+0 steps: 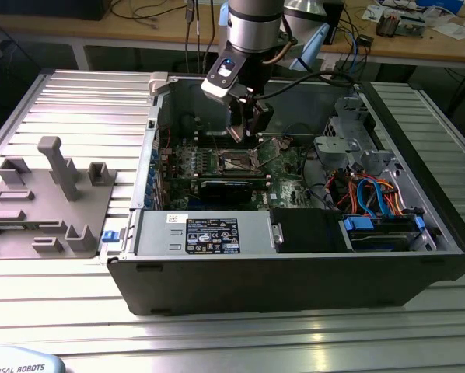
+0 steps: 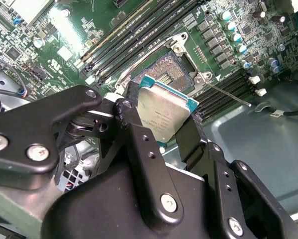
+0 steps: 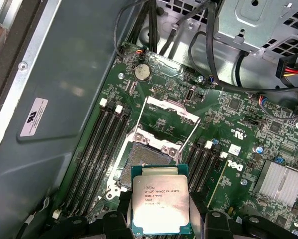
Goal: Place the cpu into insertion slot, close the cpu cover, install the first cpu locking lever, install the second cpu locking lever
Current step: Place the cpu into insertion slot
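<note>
First step in hand — the gripper (image 2: 160,124) is clamped on the cpu (image 3: 160,205) by its edges, poised over the insertion slot (image 3: 148,163), seemingly not yet touching, the cpu cover (image 3: 171,105) standing open — seating it calls for squaring chip to socket.

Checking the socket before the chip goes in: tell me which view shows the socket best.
The second wrist view: the socket sits close, its contact grid plain, one corner behind the chip held in the hand. The first wrist view shows it darker, partly behind the chip. The exterior view shows it from afar, under the hand.
</note>
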